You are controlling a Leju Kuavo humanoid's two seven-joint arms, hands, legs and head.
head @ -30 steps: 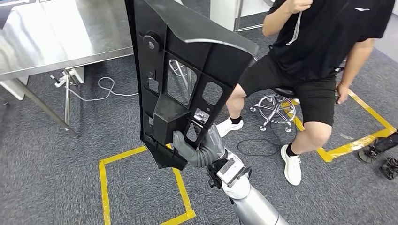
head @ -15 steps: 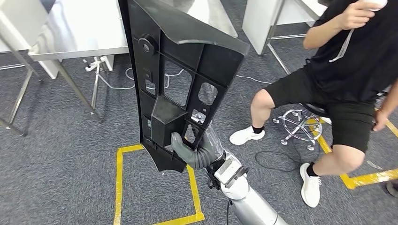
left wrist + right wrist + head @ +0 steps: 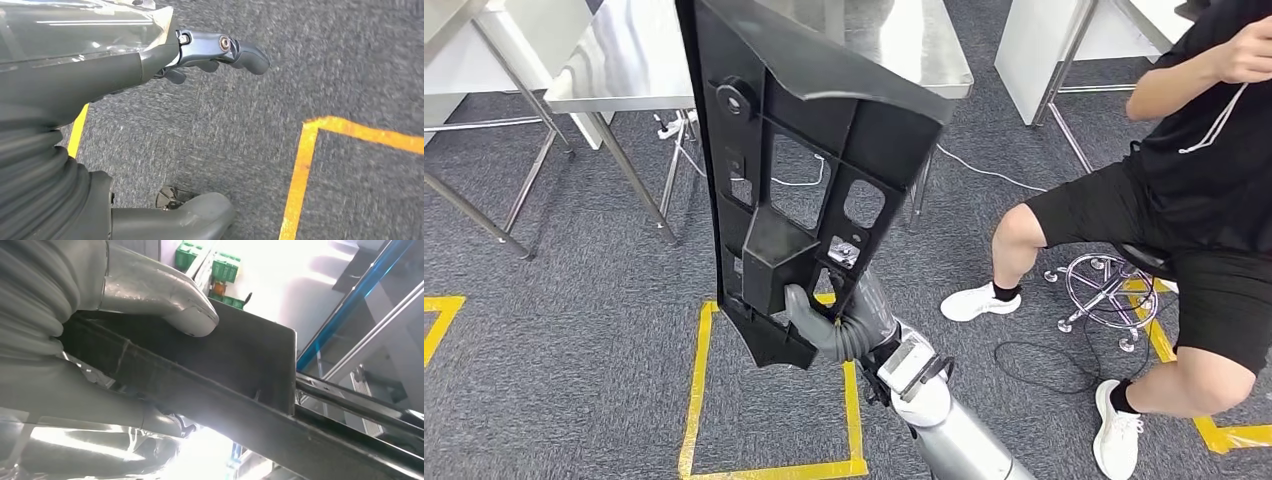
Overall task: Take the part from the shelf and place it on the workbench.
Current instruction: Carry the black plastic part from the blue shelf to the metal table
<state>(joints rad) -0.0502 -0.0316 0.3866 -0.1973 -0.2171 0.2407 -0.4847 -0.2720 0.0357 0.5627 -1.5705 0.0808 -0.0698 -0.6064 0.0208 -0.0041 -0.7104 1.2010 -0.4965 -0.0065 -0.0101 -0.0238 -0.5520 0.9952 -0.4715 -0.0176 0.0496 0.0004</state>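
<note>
Right hand (image 3: 844,325) grasps the black part (image 3: 809,150) low on its near end, thumb hooked over a rib and fingers wrapped behind; the right wrist view shows that thumb (image 3: 165,300) pressed flat on the part's dark edge (image 3: 240,355). From this grip the part stands nearly upright, rising above and beyond the hand, with most of its length well clear of the fingers. That seems the chief risk: held at one end, the tall panel could lever in the grasp and twist or slip, or its high end could clip something as the robot approaches. Left hand (image 3: 150,65) hangs over grey carpet beside yellow floor tape (image 3: 300,165), holding nothing, fingers loosely extended. Farther off stands the steel workbench (image 3: 634,60), partly hidden behind the part; at right a seated person (image 3: 1194,200) sits close to the path.
</note>
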